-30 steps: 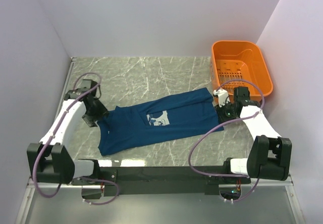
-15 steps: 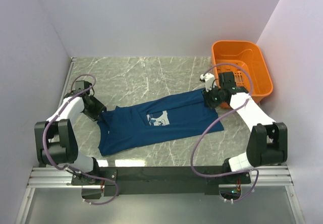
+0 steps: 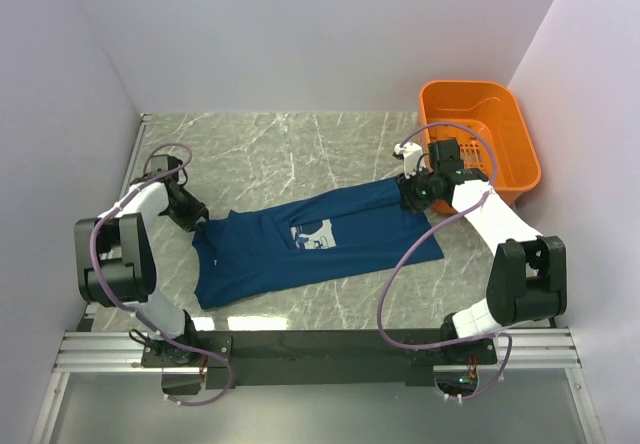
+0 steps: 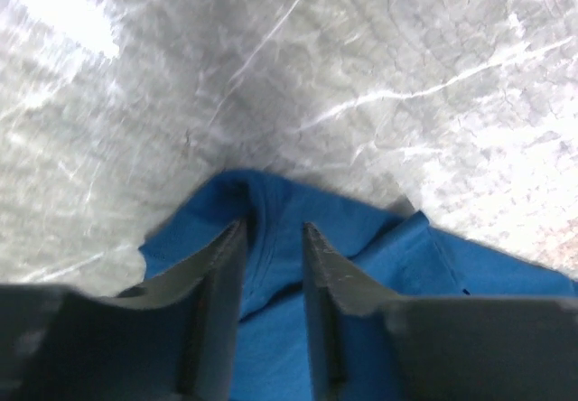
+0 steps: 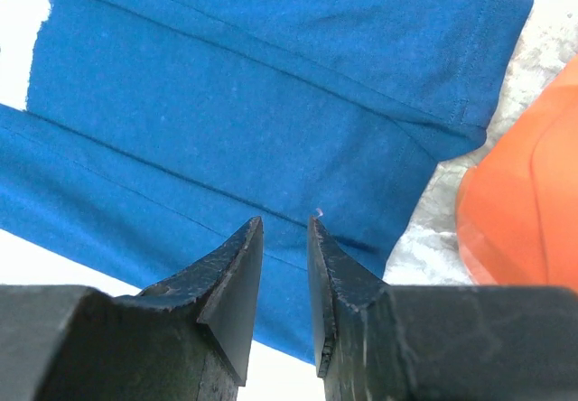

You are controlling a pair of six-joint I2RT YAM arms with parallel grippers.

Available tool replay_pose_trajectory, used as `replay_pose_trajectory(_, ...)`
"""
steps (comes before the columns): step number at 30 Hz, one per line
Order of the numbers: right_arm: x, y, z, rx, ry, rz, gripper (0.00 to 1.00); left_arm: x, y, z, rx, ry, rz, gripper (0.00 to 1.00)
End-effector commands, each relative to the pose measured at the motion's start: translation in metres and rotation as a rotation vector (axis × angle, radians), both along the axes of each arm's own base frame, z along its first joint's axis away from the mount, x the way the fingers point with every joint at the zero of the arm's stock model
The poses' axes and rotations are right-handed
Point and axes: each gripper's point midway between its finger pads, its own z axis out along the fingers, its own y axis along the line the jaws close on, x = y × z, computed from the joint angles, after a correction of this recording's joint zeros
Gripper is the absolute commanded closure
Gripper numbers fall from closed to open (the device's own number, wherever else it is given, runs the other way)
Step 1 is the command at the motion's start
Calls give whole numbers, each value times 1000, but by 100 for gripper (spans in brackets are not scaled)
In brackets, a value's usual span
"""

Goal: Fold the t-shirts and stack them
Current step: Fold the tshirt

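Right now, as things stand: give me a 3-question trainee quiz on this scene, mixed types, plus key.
1. True or false: the t-shirt lies inside the orange basket.
2. Where does the basket stand? A far right corner of the table; B far left corner; C near edge, between the arms.
3. In the left wrist view, what sits between the fingers of the left gripper?
Key: 1 false, it is spread on the table. 2 A. 3 bunched blue t-shirt fabric.

One t-shirt at centre, one basket at upper right, one counter, two arms, two fingers on each.
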Motion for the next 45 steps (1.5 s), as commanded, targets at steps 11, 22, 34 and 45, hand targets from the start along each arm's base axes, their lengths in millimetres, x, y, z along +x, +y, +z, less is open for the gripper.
replay_pose_trajectory(11,-5,3,12,18,-36,1,66,35,5,13,1,-100,-42,99)
replay_pose_trajectory(22,-6,1,8,10,-28,-8,66,95,27,35,13,-182,-96,99)
replay_pose_trajectory(34,1,4,22,23,-48,-15,66,223,48,45,26,-327,-172,99)
replay_pose_trajectory(45,3,4,29,27,-58,-20,66,353,17,114,-29,-749,-185,79)
